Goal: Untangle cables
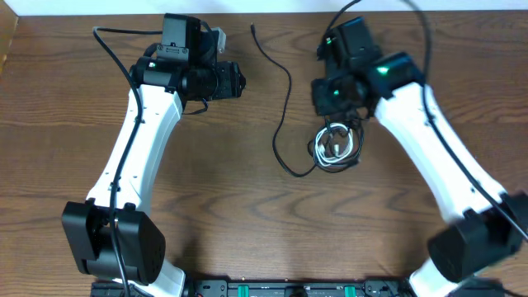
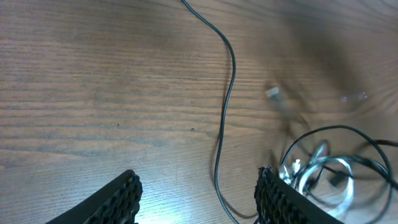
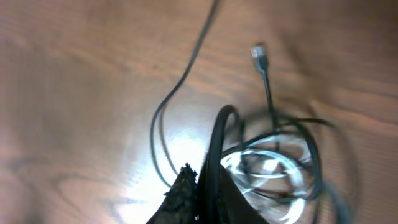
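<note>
Left tool spread, empty, above table. Right tool at tangled cables, 3 o'clock of centre; grip nearly closed, blurred.

Overhead looks straight down on the whole table; only the right wrist view closely faces the cable tangle.
</note>
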`<action>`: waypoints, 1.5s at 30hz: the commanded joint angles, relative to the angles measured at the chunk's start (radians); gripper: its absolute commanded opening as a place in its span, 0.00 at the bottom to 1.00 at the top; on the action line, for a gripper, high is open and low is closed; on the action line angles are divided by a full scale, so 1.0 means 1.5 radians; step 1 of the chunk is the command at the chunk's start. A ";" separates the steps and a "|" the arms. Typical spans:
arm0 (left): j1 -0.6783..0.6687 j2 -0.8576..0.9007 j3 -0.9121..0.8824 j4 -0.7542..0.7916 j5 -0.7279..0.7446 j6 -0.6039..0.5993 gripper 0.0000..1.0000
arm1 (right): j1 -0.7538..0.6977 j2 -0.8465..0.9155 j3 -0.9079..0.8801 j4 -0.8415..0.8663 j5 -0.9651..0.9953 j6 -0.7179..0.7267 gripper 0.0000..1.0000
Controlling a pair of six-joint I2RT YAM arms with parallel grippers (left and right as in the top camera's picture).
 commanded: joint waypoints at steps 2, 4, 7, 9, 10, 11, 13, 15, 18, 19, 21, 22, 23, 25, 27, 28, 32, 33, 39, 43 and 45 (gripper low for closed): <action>0.004 0.009 -0.006 0.000 -0.007 0.011 0.61 | -0.012 -0.020 0.038 0.016 -0.144 -0.057 0.16; 0.004 0.009 -0.006 0.000 -0.007 0.011 0.61 | -0.025 -0.023 0.074 0.005 -0.143 -0.056 0.39; 0.004 0.009 -0.006 0.000 -0.007 0.011 0.61 | -0.052 -0.025 0.139 -0.026 -0.143 -0.055 0.75; 0.004 0.009 -0.006 0.000 -0.007 0.011 0.61 | -0.076 -0.025 0.179 -0.052 -0.129 -0.050 0.82; 0.004 0.009 -0.006 -0.001 -0.007 0.011 0.61 | -0.086 -0.025 0.192 -0.064 -0.111 -0.037 0.86; 0.004 0.009 -0.006 -0.001 -0.007 0.011 0.61 | -0.099 -0.025 0.203 -0.076 -0.085 -0.022 0.89; 0.003 0.009 -0.006 -0.005 -0.006 0.011 0.61 | -0.120 -0.025 0.212 -0.095 -0.055 -0.019 0.91; -0.003 0.009 -0.006 -0.012 -0.006 0.011 0.61 | -0.143 -0.025 0.213 -0.122 -0.032 -0.019 0.93; -0.031 0.009 -0.006 -0.023 0.002 0.037 0.61 | -0.178 -0.025 0.207 -0.154 0.000 -0.019 0.99; -0.049 0.009 -0.006 -0.024 0.002 0.054 0.61 | -0.188 -0.025 0.204 -0.159 0.005 -0.019 0.99; -0.088 0.009 -0.006 -0.022 0.001 0.087 0.62 | -0.211 -0.025 0.198 -0.169 0.005 -0.020 0.99; -0.112 0.009 -0.006 -0.020 0.001 0.100 0.64 | -0.223 -0.025 0.193 -0.170 0.005 -0.023 0.99; -0.133 0.009 -0.006 -0.019 0.001 0.107 0.65 | -0.233 -0.025 0.189 -0.172 0.005 -0.025 0.99; -0.174 0.009 -0.006 -0.014 0.001 0.112 0.65 | -0.248 -0.025 0.187 -0.176 0.005 -0.025 0.99; -0.215 0.016 -0.006 -0.004 0.001 0.111 0.65 | -0.261 -0.024 0.184 -0.184 0.005 -0.027 0.99; -0.230 0.020 -0.006 0.001 0.001 0.111 0.66 | -0.263 -0.024 0.182 -0.186 0.005 -0.027 0.99; -0.281 0.058 -0.006 0.029 0.001 0.107 0.65 | -0.265 -0.024 0.167 -0.186 0.005 -0.044 0.99; -0.290 0.070 -0.006 0.038 0.001 0.100 0.65 | -0.265 -0.024 0.161 -0.186 0.005 -0.045 0.99; -0.315 0.124 -0.006 0.068 0.001 0.068 0.65 | -0.265 -0.024 0.109 -0.183 0.005 -0.055 0.99; -0.316 0.155 -0.006 0.081 -0.018 0.040 0.65 | -0.265 -0.024 0.062 -0.163 0.004 -0.054 0.99; -0.316 0.170 -0.006 0.084 -0.024 0.030 0.64 | -0.265 -0.024 0.044 -0.153 0.004 -0.054 0.99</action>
